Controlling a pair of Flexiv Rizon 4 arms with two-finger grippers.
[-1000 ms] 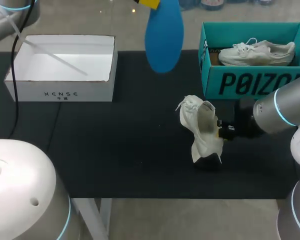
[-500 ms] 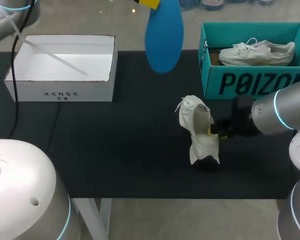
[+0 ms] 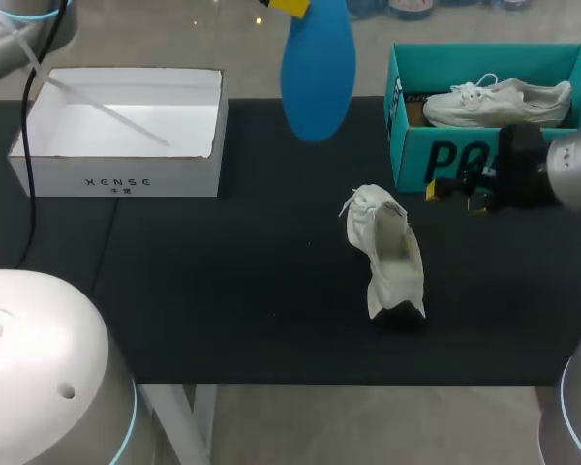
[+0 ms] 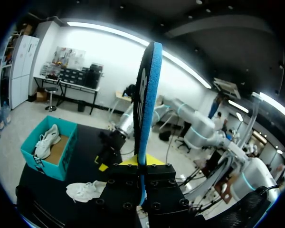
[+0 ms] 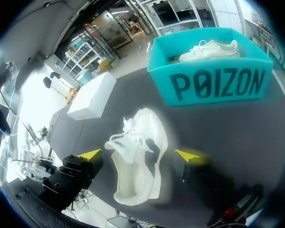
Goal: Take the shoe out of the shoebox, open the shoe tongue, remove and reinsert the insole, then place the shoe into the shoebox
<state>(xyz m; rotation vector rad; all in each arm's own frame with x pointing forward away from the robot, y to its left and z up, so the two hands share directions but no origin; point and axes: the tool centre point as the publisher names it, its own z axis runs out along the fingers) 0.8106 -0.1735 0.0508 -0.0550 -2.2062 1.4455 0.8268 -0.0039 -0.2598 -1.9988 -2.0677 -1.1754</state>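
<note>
Two hands show. Left hand (image 4: 141, 173) grips the blue insole (image 3: 318, 73) upright above the far surface (image 3: 223, 281). Right hand (image 5: 139, 155) is wide open and holds nothing, beside the teal shoebox (image 3: 416, 160). White shoe (image 3: 387, 257) lies on the surface, near-left of this hand.

Large dark letters cross the teal shoebox's (image 3: 410, 155) front wall, far right corner; small letters mark the white box's (image 3: 68, 181) front.

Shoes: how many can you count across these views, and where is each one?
2. One white shoe lies on the black table, out in the open. The other shoe sits inside the teal shoebox. The white box shows none inside.
</note>
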